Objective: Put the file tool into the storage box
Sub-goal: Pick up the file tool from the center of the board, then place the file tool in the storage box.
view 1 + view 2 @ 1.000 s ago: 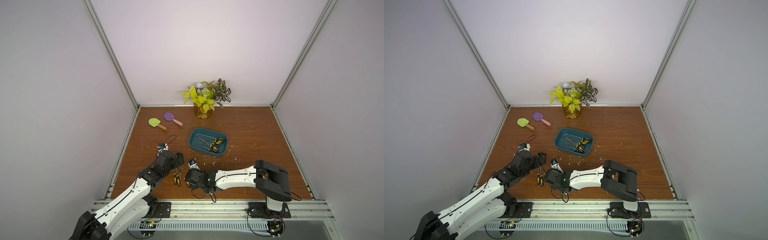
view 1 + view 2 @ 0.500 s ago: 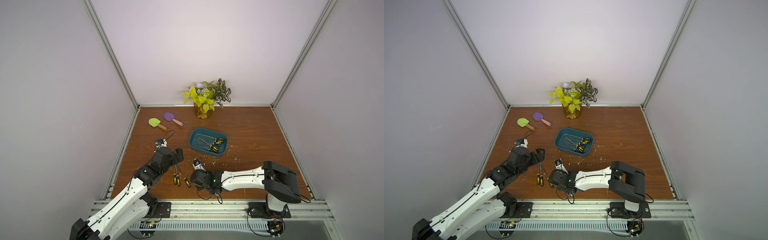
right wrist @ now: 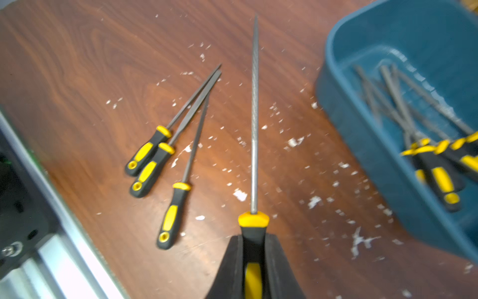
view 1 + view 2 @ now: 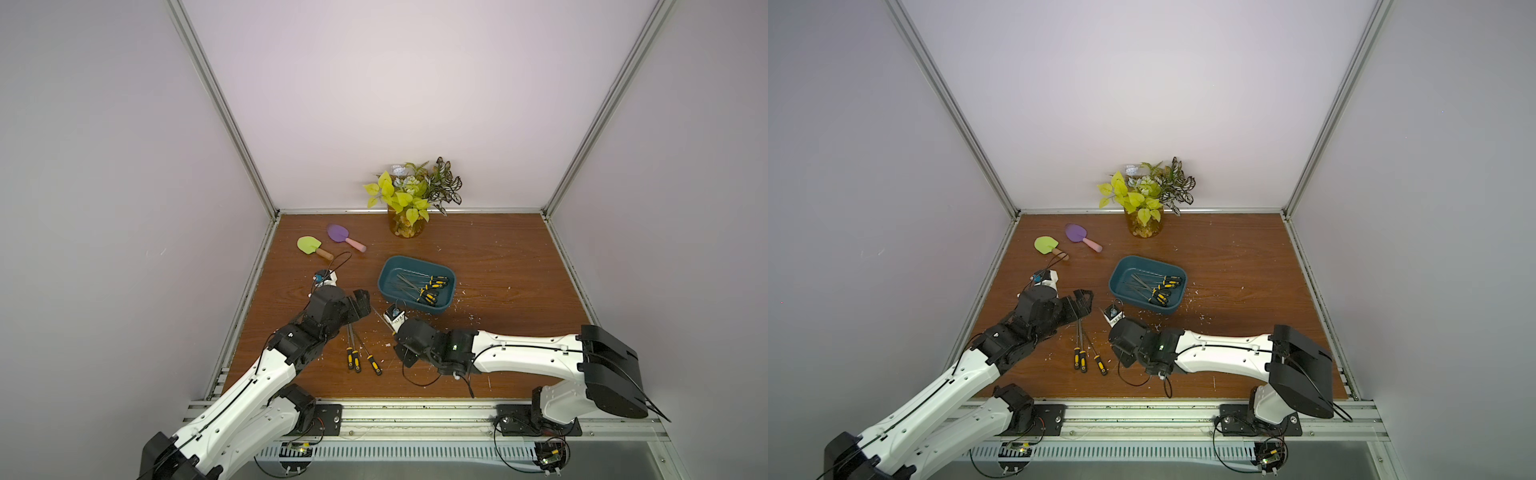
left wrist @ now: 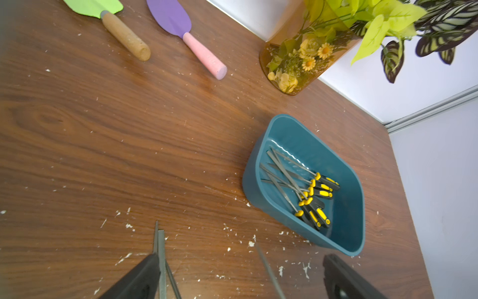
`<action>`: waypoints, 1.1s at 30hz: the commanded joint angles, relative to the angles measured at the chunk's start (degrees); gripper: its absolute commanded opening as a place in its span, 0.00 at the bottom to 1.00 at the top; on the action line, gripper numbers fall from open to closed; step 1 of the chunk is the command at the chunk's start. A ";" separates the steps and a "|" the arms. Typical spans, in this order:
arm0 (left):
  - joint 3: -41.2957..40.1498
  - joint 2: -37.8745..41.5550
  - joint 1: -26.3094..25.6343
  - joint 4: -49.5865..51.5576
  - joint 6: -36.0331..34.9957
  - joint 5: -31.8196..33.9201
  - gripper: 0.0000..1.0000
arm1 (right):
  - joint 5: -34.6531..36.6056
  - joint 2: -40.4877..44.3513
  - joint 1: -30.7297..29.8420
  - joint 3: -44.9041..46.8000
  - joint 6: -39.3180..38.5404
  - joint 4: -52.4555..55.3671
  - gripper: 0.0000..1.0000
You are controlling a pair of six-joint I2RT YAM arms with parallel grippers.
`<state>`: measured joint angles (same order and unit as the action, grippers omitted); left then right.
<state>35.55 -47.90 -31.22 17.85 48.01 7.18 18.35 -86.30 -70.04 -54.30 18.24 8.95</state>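
The right gripper (image 3: 254,242) is closed tight on the yellow-black handle of a round file (image 3: 255,103), held just beside the teal storage box (image 3: 344,124), outside it. The left gripper (image 5: 240,277) stands wide open, empty.

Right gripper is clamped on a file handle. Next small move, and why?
Probably lift the right gripper a little: its jaws are shut on the handle of the file, whose shaft must clear the wall of the storage box.

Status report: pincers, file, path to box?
Right pincer shut on file handle. Left pincer open, near its tip. Storage box alongside, unobstructed. Three files loose.
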 commanded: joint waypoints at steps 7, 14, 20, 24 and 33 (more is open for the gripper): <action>2.43 -4.23 -0.93 -9.91 0.16 -7.03 1.00 | -9.46 4.62 14.89 -1.92 -20.32 -2.21 0.13; 5.27 -10.70 -1.60 -13.20 -0.55 -8.09 1.00 | -10.64 0.50 23.04 -3.97 -27.42 -2.09 0.10; 4.93 -12.52 -1.65 -14.95 -0.96 -8.08 1.00 | -13.42 -2.19 27.38 -4.56 -32.00 -4.50 0.09; 4.40 -13.13 -1.65 -14.98 -1.29 -8.19 1.00 | -14.70 -4.24 29.31 -5.79 -34.32 -4.53 0.08; 2.42 -11.54 -1.42 -15.81 -1.25 -7.99 1.00 | -17.27 -9.02 31.92 -7.56 -39.27 -4.07 0.08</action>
<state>38.59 -60.47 -32.32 3.22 47.88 -0.43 2.63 -94.43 -38.85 -59.61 -18.26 5.82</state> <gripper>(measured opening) 0.999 0.171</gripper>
